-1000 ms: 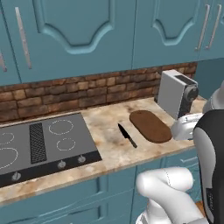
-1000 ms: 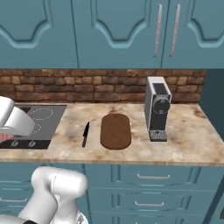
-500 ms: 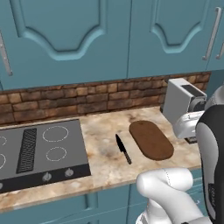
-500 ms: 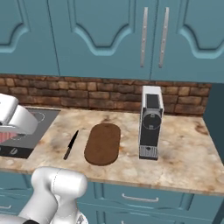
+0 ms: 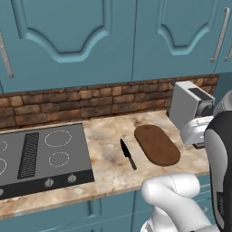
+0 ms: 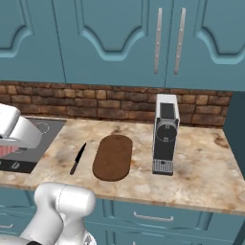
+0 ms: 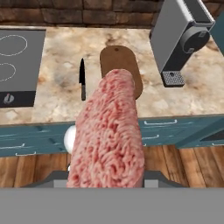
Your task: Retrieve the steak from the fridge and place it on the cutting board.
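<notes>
My gripper (image 7: 107, 178) is shut on the steak (image 7: 109, 135), a pinkish-red raw slab that rises up the middle of the hand view and hides the fingertips. It hangs in front of the counter edge, short of the cutting board (image 7: 121, 65). That dark-brown oval board (image 5: 156, 144) lies bare on the marble counter, right of the knife. In the right base view the white hand (image 6: 16, 131) sits at the left edge with a strip of the steak (image 6: 5, 150) under it, well left of the board (image 6: 113, 157). The fridge is out of view.
A black knife (image 5: 128, 154) lies just left of the board. A grey coffee machine (image 6: 165, 134) stands to the board's right. The black stovetop (image 5: 41, 154) takes up the counter's left. A brick backsplash and blue wall cabinets rise behind; blue drawers (image 7: 157, 129) sit under the counter edge.
The whole picture has shifted in both base views, so the base has driven closer to the counter. The steak stays in the shut gripper; things on the counter have not moved.
</notes>
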